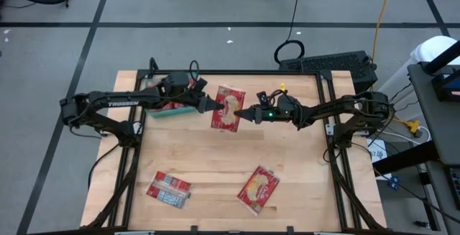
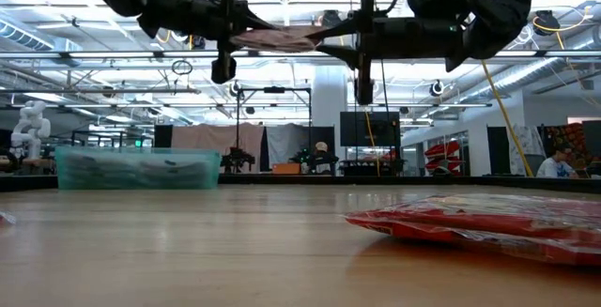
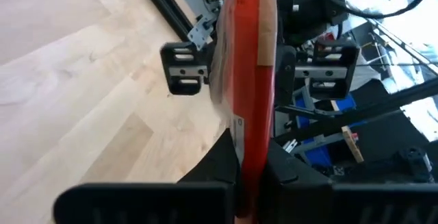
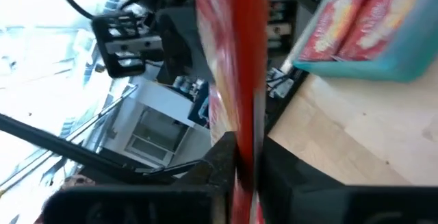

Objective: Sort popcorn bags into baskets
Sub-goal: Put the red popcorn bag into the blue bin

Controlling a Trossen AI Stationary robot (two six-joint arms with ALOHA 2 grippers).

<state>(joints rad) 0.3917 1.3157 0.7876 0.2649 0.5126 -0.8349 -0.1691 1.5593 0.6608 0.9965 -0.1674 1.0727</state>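
One popcorn bag (image 1: 228, 108) hangs in the air above the far middle of the counter (image 1: 230, 163), held flat between both arms. The left end effector (image 1: 209, 104) is closed on its left edge, and the right end effector (image 1: 248, 113) is closed on its right edge; each wrist view shows the red packet pinched edge-on between that arm's fingers. The teal basket (image 1: 159, 111) sits at the far left of the counter under the left arm, with red packets inside it. Two more popcorn bags lie flat near the front: one at front left (image 1: 169, 190), one right of centre (image 1: 259, 188).
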